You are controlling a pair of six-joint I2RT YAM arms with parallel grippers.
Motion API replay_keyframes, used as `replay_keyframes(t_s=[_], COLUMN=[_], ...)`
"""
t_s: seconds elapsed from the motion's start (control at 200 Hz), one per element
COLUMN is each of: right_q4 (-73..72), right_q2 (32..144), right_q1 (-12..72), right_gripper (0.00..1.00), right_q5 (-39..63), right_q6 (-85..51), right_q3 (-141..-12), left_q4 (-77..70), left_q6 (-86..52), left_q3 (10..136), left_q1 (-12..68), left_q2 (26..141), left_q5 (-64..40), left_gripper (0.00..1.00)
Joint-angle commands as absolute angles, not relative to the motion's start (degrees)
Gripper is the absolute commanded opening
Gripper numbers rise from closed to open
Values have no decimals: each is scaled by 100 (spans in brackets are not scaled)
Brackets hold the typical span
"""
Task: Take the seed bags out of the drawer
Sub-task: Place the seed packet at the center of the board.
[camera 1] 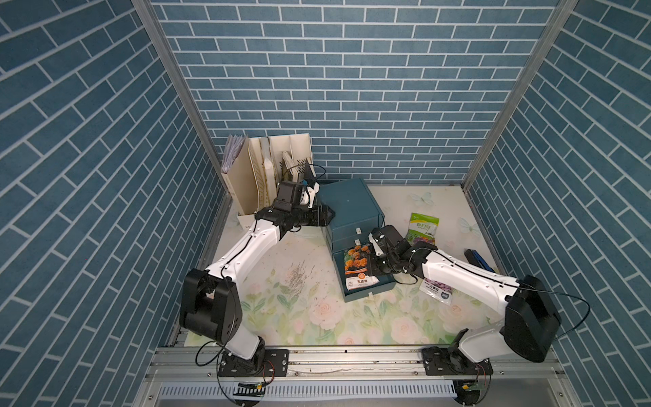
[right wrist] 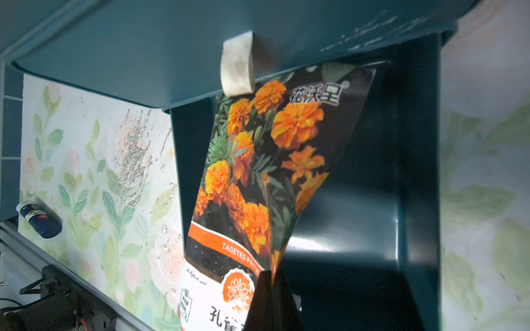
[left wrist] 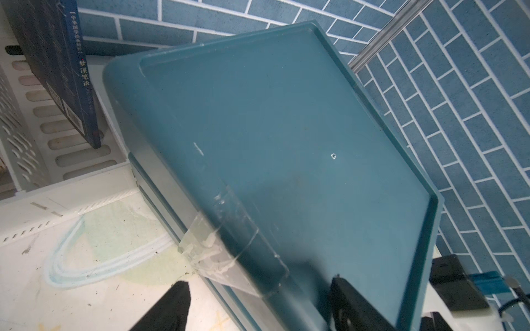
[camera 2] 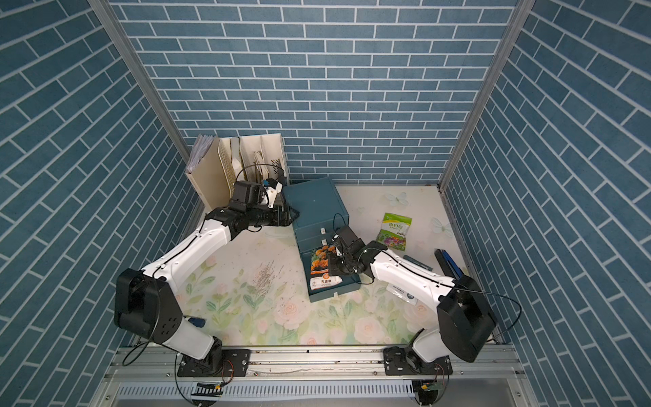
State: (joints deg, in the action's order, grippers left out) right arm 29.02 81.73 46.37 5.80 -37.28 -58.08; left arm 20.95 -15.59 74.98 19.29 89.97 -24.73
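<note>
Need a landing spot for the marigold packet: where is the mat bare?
Bare: the mat between the left arm and the open drawer, though grit-speckled, and the front strip from drawer to rail. Crowded: the drawer, where the right tool pinches the marigold packet, and right of it, near the pink-purple packet and green-white packet.

The marigold packet is glossy film, the drawer smooth teal plastic (slight sheen inside).

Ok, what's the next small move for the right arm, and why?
Probably ease the right gripper up and away from the cabinet: it is shut on the marigold seed packet, which lies in the bottom drawer, its far end seemingly under the drawer above.
</note>
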Motion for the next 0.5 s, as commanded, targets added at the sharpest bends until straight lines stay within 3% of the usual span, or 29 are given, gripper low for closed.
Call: replay_keyframes(t_s=[0.0,0.495], right_q4=[3191,4425], right_q2=[7781,6378], right_q1=[4602,4091], right_gripper=[0,0], right_q5=[589,117], right_q6=[-3926,-4066], right_q3=[-5621,-5362], left_q4=[3229,3218], left_q6=[-1274,-1279], left_q3=[7217,7236], left_q1=[1854,1850], left_q2=[9176,9194], left_q5=[-2068,-2095], left_gripper=[81,81])
